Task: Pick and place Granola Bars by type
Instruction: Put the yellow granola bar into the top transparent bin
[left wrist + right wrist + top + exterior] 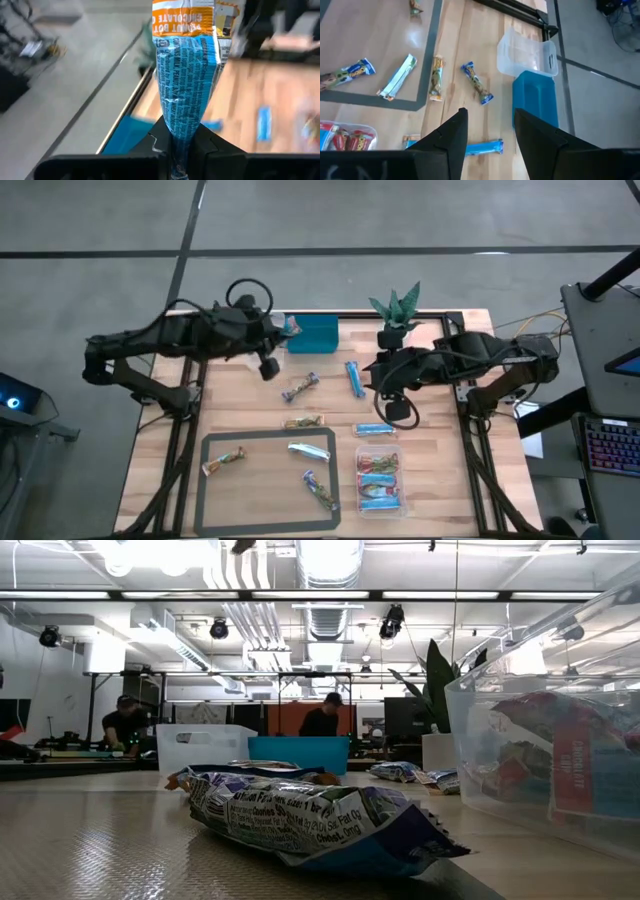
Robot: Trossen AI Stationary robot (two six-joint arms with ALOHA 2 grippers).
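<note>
Desk [440,480]: wood, w/ a grey taped frame at the front. Teal bin [314,334] and clear tub [526,52] sit side by side at the back edge; a second tub [381,478], front right, already has several red/blue bars in it.

Left hand [283,330] is up by the teal bin, clamped tight on a blue bar [184,90] that stands out straight from the fingers. Right hand [489,131] hovers mid-desk, part open, holding nothing; another blue bar [485,147] lies just under it.

Progress, my read: under halfway. Front tub part filled, one bar abt to be dropped. Still loose: three bars inside the frame [270,480], one on its far edge, three more mid-desk.

Writing: held bar reads "PEANUT" and "CHOCOLATE" on orange band; small print unreadable. Low view: red wrapper in tub reads "CHOCOLATE CHIP".
</note>
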